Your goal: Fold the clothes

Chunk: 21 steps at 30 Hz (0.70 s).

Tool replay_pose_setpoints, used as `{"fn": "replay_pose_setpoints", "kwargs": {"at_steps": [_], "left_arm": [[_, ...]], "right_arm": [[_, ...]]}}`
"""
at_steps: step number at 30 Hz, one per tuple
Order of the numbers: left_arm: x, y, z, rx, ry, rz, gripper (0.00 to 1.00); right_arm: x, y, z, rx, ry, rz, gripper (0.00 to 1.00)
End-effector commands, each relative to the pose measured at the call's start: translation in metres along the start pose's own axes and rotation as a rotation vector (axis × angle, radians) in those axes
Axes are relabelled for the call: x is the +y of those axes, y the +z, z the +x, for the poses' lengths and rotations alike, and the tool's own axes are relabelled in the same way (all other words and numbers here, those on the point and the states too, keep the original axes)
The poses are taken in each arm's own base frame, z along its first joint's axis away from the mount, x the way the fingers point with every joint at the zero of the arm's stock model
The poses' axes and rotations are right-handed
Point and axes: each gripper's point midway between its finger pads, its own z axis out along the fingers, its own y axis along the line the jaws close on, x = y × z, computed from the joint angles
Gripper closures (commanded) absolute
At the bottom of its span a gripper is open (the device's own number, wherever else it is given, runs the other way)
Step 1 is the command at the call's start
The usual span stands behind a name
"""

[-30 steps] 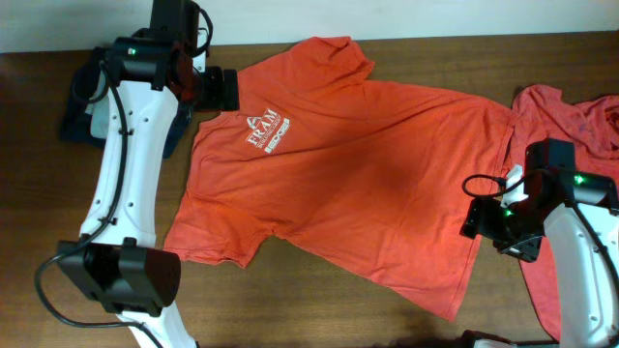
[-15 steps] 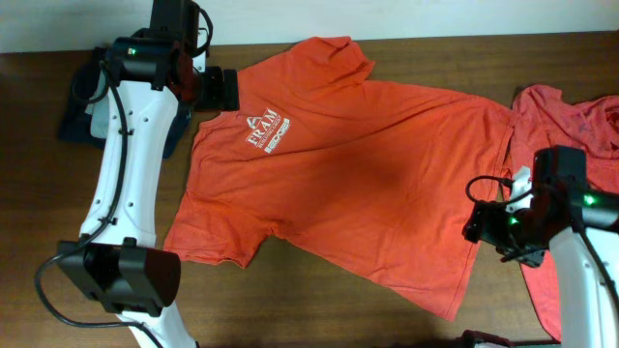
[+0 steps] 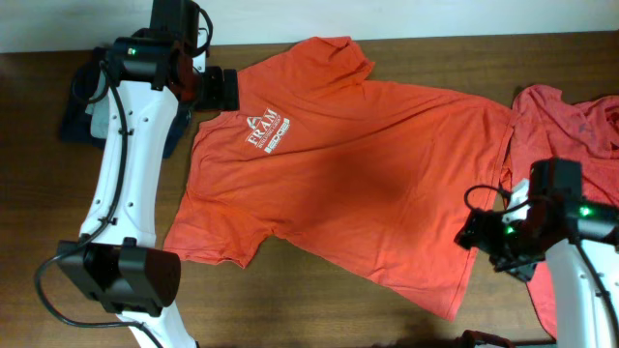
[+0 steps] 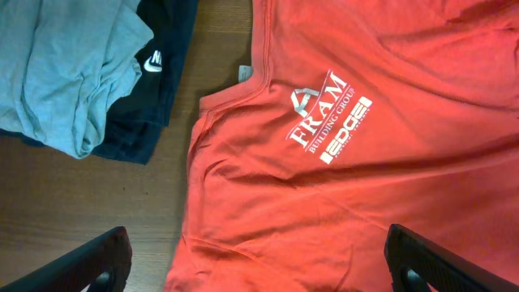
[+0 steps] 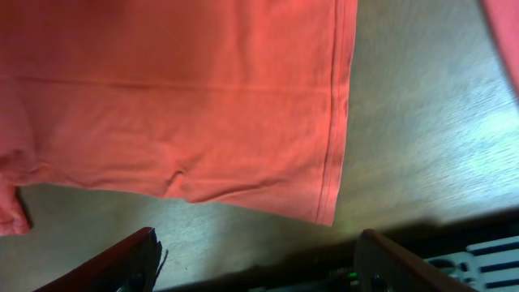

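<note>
An orange-red T-shirt lies spread front-up on the wooden table, its white chest logo toward the left. My left gripper hovers open over the collar and shoulder; in the left wrist view it spans the shirt below the logo. My right gripper is open at the shirt's hem edge on the right. In the right wrist view it sits just past the hem corner, over bare table. A second orange-red shirt lies crumpled at the far right.
A stack of folded clothes sits at the back left: a grey garment on a dark one. The table's back edge meets a white wall. The second shirt runs under my right arm.
My right gripper has moved toward the table's front along the shirt's hem edge. The left arm and the shirt have not moved.
</note>
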Motion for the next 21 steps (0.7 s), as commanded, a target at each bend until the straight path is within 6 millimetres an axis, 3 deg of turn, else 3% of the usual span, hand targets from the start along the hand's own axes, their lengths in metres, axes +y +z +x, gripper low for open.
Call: {"fn": "replay_pose_setpoints", "kwargs": {"at_steps": [1,9,21], "left_arm": [[0.002,-0.014,-0.001,-0.025,-0.02,0.012,0.01],[0.002,-0.014,-0.001,-0.025,-0.02,0.012,0.01],[0.002,-0.014,-0.001,-0.025,-0.02,0.012,0.01]], "right_arm": [[-0.003,0.015,0.017,0.047,0.09,-0.014,0.18],[-0.011,0.054,0.043,0.14,0.123,-0.038,0.19],[-0.021,0.056,0.044,0.135,0.185,0.021,0.19]]}}
